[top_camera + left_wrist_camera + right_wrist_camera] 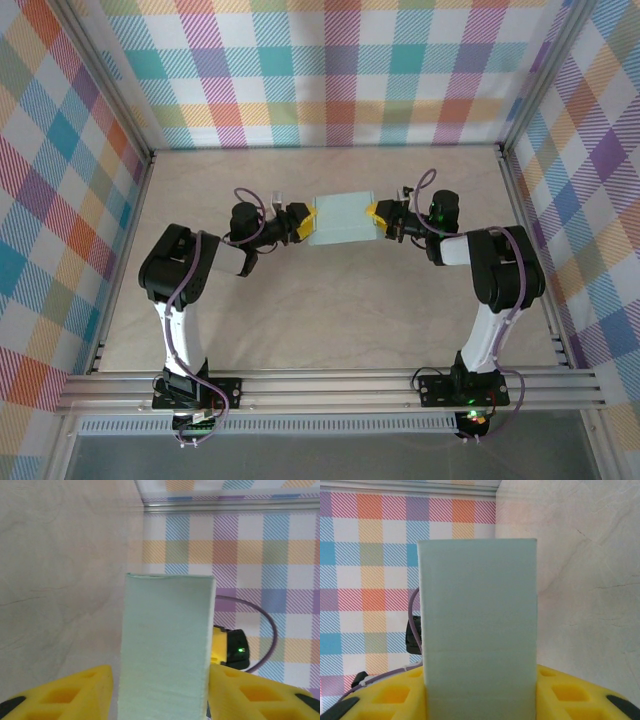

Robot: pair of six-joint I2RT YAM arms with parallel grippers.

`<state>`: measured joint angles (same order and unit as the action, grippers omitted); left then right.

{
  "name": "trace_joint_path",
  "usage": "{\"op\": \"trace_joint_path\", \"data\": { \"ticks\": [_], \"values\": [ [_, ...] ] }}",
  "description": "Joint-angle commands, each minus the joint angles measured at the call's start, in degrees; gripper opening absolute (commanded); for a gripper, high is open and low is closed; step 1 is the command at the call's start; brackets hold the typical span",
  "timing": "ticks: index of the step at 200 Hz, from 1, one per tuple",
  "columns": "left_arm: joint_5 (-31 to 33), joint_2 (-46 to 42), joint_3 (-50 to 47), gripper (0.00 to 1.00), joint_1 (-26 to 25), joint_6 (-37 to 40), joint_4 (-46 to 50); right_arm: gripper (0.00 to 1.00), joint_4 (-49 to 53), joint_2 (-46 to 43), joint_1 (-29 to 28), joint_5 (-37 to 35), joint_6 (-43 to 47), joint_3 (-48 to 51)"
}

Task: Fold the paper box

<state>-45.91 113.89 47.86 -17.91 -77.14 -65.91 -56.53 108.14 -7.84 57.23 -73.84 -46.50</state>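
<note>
The paper box (340, 218) is a pale mint flat rectangular box, held up over the middle of the table between both grippers. My right gripper (378, 213) is shut on its right end; in the right wrist view the box (477, 610) stands pinched between the yellow fingers (390, 695) of that gripper (480, 695). My left gripper (305, 222) straddles the left end. In the left wrist view the box (167, 645) sits inside that gripper (162, 695), with the right finger (250, 695) against it and a thin gap at the left finger (75, 692).
Pale marble-patterned tabletop (330, 310) lies below and around the box. Plaid cloth walls (330, 70) close in the back and sides behind aluminium frame posts (525, 200). A rail (330, 385) runs along the near edge by the arm bases.
</note>
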Motion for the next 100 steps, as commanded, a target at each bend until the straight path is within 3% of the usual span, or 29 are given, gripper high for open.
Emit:
{"op": "trace_joint_path", "data": {
  "ticks": [1,55,100],
  "values": [
    [-1.6,1.9,1.1,0.51,-0.4,-4.1,-5.8,0.42,-10.8,3.0,0.4,2.7,-5.6,0.4],
    [-1.8,1.9,2.5,0.51,-1.6,-2.4,-2.5,0.43,-5.8,2.5,0.4,2.7,-1.6,0.3],
    [-2.1,2.6,3.7,0.37,-2.1,-4.5,-4.2,0.43,-7.7,3.2,0.4,2.8,-3.9,0.0]
  ]
}}
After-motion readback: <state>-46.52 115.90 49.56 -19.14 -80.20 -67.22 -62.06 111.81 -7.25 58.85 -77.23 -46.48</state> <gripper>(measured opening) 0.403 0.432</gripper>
